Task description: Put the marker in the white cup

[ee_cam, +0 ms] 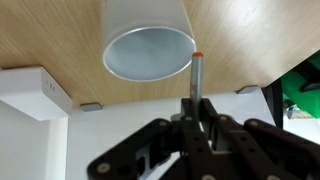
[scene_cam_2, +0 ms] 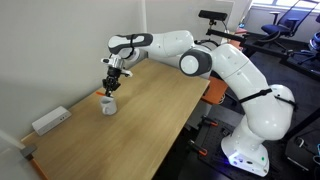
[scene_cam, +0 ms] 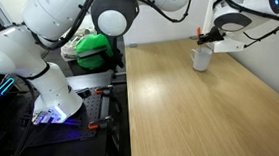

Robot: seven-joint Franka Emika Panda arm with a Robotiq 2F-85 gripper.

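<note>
The white cup [scene_cam: 202,57] stands upright on the wooden table [scene_cam: 202,103], seen in both exterior views [scene_cam_2: 108,104]. In the wrist view the cup [ee_cam: 146,40] shows its open mouth. My gripper [ee_cam: 197,112] is shut on the marker [ee_cam: 196,78], a thin stick with an orange end that points toward the cup's rim, just beside the opening. In the exterior views my gripper [scene_cam: 209,37] [scene_cam_2: 112,84] hangs just above the cup, with the marker [scene_cam_2: 110,90] pointing down at it.
A flat white rectangular block [scene_cam_2: 50,120] lies near the table's far edge by the wall, also in the wrist view [ee_cam: 35,95]. A green object [scene_cam: 94,48] sits beside the table behind the arm. The robot base [scene_cam: 51,95] stands off the table's side.
</note>
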